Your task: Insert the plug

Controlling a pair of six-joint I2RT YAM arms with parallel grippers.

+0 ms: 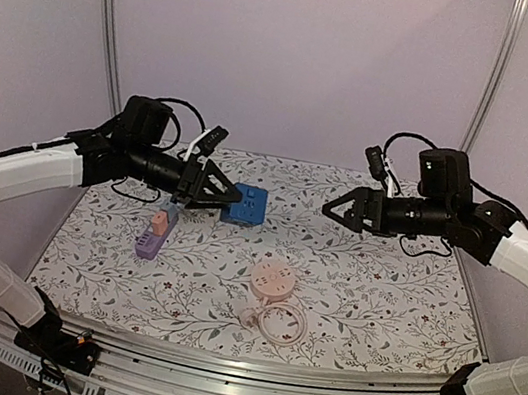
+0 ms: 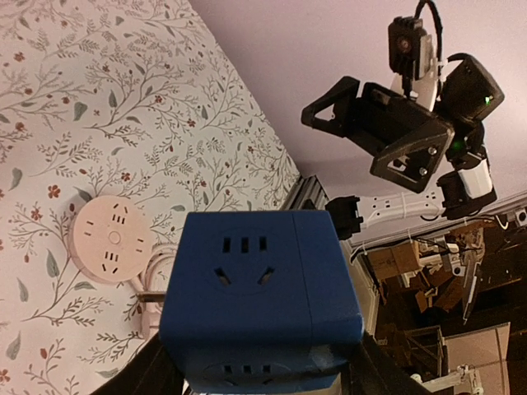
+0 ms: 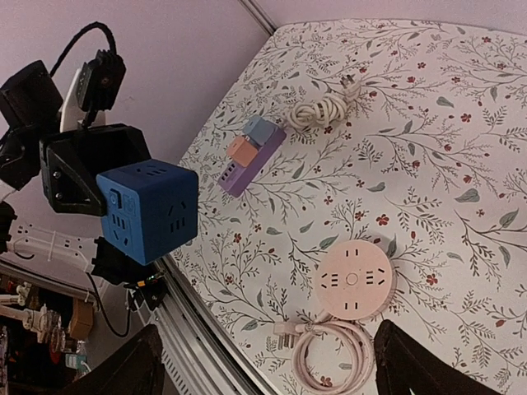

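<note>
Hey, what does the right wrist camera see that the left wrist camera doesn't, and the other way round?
Only the right wrist view shows the purple power strip with small blocks on it, and the white coiled cable. Only the left wrist view shows the right gripper from outside, jaws open, and cardboard boxes past the table's edge. Both show the blue cube socket clamped in the left gripper, and the pink round power strip lying on the floral table.

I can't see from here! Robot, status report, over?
Left gripper shut on blue cube socket, lifted. Right gripper open, empty. Pink plug lying on table. Nothing blocking.
</note>
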